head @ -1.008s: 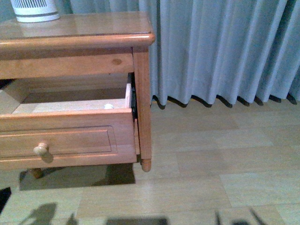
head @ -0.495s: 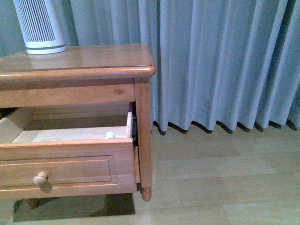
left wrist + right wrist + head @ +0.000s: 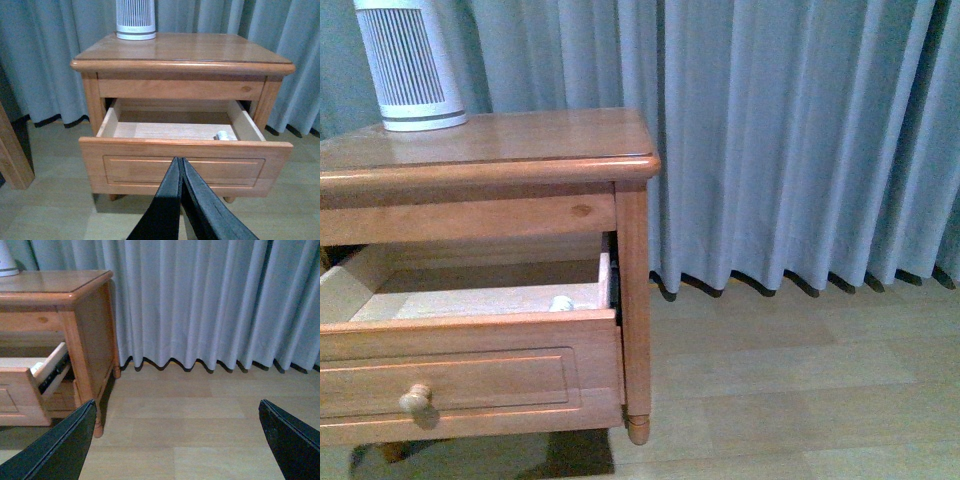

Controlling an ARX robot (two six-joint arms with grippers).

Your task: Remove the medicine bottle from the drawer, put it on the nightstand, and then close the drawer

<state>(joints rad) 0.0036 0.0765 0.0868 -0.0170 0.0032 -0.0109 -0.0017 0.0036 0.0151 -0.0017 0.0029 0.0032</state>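
One medicine bottle (image 3: 560,303) sits at 4 o'clock in our open drawer (image 3: 470,375); left gripper (image 3: 179,159) pinched together empty, right gripper (image 3: 177,405) spread wide.

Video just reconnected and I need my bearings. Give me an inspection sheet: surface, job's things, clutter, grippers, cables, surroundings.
Surface: nightstand top glossy, bare apart from one appliance at the back.
Job's things: drawer pulled open; bottle inside, near the front right corner in the front view.
Clutter: white ribbed appliance standing upright on the top.
Grippers: left gripper shut, empty, in front of the drawer front; right gripper open, empty, facing floor and curtain beside the nightstand.
Cables: nothing seen.
Surroundings: grey-blue curtain behind; wood-look floor.
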